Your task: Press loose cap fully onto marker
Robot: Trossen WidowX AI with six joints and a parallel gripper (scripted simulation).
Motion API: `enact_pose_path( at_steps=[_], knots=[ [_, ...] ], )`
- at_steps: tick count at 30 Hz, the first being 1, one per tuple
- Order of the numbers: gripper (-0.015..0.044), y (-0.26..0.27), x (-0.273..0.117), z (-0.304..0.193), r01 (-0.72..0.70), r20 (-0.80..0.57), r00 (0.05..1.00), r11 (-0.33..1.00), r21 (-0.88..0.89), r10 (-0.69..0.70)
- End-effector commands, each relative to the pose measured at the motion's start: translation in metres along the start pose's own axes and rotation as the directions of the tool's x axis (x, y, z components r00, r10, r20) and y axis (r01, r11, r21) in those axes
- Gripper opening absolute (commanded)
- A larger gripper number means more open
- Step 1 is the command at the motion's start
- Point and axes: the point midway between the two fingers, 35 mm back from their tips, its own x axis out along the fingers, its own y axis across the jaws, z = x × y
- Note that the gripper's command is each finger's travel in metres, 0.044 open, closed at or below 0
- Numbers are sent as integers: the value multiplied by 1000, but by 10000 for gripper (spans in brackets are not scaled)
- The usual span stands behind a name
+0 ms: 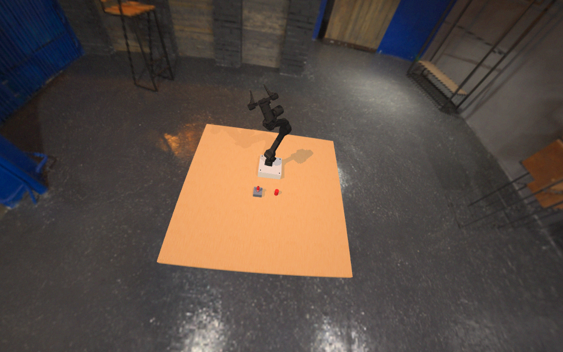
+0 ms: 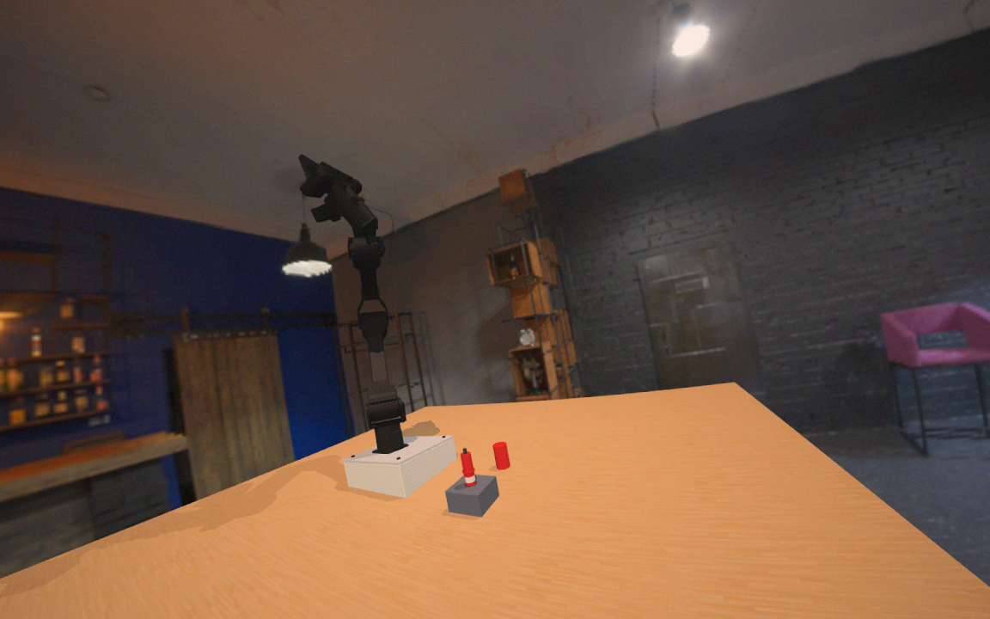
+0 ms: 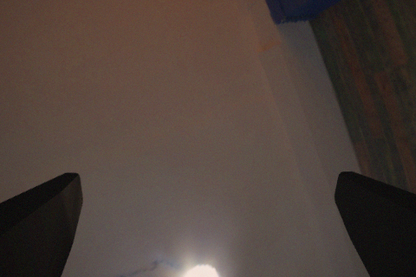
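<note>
Holder block (image 1: 257, 195) (image 2: 472, 496) grey | marker (image 1: 257, 188) (image 2: 467, 466) red, white-banded, upright | cap (image 1: 276, 192) (image 2: 501, 456) red

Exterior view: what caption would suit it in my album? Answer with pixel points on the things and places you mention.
Black arm raised high, its red marker (image 2: 467, 462) upright in the block (image 2: 472, 495), cap (image 2: 501, 456) standing apart.

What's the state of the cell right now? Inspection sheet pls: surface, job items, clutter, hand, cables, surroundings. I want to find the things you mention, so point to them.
Surface: wood-tone table (image 1: 248, 236) (image 2: 637, 508), arm shadows on it.
Marker (image 1: 257, 188) (image 2: 467, 464): upright in block (image 1: 257, 194) (image 2: 471, 500), uncapped, tip up.
Cap (image 1: 276, 192) (image 2: 501, 456): red, standing loose beside the block, not touching it.
Clutter: nothing seen.
Hand (image 1: 257, 88) (image 3: 213, 189): open, nothing between the fingers, raised high, away from marker and cap.
Cables: nothing seen.
Surroundings: stool (image 1: 130, 8), pink chair (image 2: 952, 353), lamp (image 2: 306, 258), all off the table.
</note>
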Motion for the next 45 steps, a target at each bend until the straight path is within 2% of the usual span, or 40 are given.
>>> enact_pose_path(
  at_steps=[1,5,9,13,19,25,30,36,41,45],
  knots=[
    [374,-1,0,-1,3,-3,1000,1000,-4,-3],
    [269,-25,-7,-22,74,-80,993,992,-98,-81],
    [259,-70,-30,-63,163,-230,945,944,-287,-233],
    [259,-110,-64,-102,170,-373,849,861,-479,-375],
    [259,-158,-137,-154,23,-554,623,721,-693,-552],
    [259,-192,-227,-189,-270,-665,318,608,-747,-676],
    [259,-208,-310,-201,-533,-685,32,567,-628,-728],
    [259,-210,-413,-193,-757,-605,-320,581,-300,-729],
    [259,-199,-493,-166,-783,-453,-575,619,63,-681],
    [259,-182,-550,-131,-672,-273,-739,644,366,-616]
  ],
)
